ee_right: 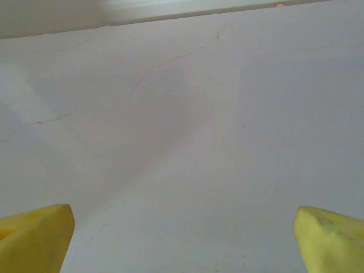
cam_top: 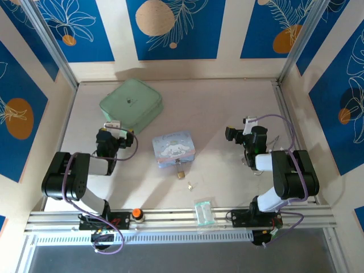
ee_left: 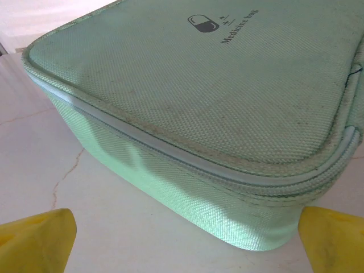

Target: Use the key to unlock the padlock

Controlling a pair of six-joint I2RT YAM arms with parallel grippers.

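Observation:
The small brass padlock lies on the table just in front of the pastel-blue cartoon tin. A little right of it and nearer the arms lies the tiny silvery key. My left gripper is at the left, pointing at the green pouch, far from the padlock. In the left wrist view its yellow fingertips stand wide apart with the pouch ahead of them. My right gripper hovers at the right over bare table, its yellow fingertips wide apart with nothing between them.
A small clear plastic packet rests on the front rail. An orange button sits on the rail near the left base. A bent wire piece lies by the right arm. Walls close the table on three sides.

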